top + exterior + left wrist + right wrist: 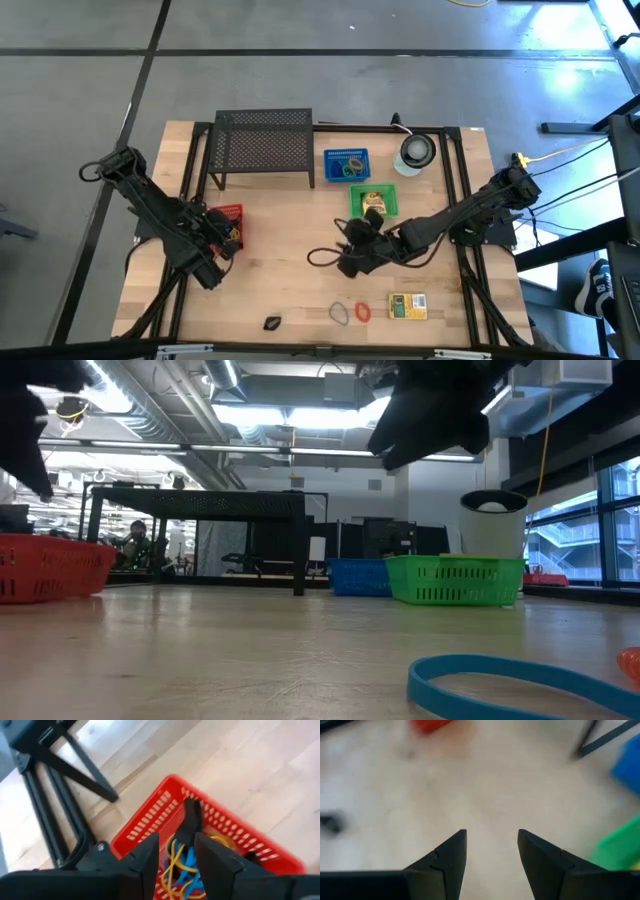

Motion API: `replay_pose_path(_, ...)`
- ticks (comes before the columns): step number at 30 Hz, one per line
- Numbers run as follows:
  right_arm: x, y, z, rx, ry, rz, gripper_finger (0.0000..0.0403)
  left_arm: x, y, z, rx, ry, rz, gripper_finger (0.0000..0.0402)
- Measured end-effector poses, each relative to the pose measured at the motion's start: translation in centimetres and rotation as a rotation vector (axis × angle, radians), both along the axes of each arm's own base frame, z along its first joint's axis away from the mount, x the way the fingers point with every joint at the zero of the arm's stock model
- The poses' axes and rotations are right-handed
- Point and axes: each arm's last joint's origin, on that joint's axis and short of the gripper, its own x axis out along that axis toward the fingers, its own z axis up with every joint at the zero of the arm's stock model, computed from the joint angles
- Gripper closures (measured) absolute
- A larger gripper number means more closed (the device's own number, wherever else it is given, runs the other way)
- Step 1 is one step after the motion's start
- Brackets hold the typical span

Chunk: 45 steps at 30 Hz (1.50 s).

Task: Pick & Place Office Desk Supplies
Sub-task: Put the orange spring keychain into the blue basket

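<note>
Desk supplies scattered, right gripper [352,262] raised mid-table, fingers apart, left gripper [176,851] over red basket [150,815], fingers apart.

Place: we take this for an industrial lab or open workshop hall
Ceiling: exposed ducts [150,420] and strip lights [290,392] run well above the jaws
Floor: grey concrete slabs [80,110] surround our wooden table [290,215]
Background: we see a person [137,540] seated among benches, far beyond the jaws
Windows: large panes [585,530] behind the table
</note>
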Motion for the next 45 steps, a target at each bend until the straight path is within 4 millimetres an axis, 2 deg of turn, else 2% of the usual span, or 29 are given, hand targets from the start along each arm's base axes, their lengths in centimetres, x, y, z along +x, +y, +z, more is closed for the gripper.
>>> replay_pose_path(5,-0.3,1.4,-0.6,0.14,0.106,0.201,0.0225,0.5,-0.3,0.8,0.037,-0.071,-0.053,0.0285)
replay_pose_path(11,-0.9,4.2,-2.9,0.188,0.225,0.396,0.0225,0.7,-0.3,0.9,0.047,-0.096,-0.065,0.0286)
replay_pose_path(15,-1.6,6.3,-5.0,0.13,0.315,0.625,0.0225,0.7,-0.3,0.9,0.047,-0.096,-0.065,0.0286)
replay_pose_path(18,-2.2,7.6,-6.5,0.055,0.355,0.726,0.0225,0.7,-0.3,0.9,0.047,-0.096,-0.065,0.0287)
replay_pose_path(29,-2.0,8.8,-9.8,-0.004,0.403,0.757,0.0225,0.7,-0.3,0.9,0.045,-0.099,-0.065,0.0289)
replay_pose_path(33,-1.9,8.8,-10.3,-0.031,0.41,0.775,0.0225,0.7,-0.4,0.9,0.045,-0.099,-0.065,0.029)
replay_pose_path(40,-1.8,8.9,-10.3,-0.214,0.376,0.819,0.0227,0.7,-0.3,1.0,0.054,-0.11,-0.071,0.0289)
replay_pose_path(45,-1.8,8.9,-10.4,-0.189,0.385,0.837,0.0261,0.7,-0.3,1.0,0.055,-0.11,-0.071,0.0293)
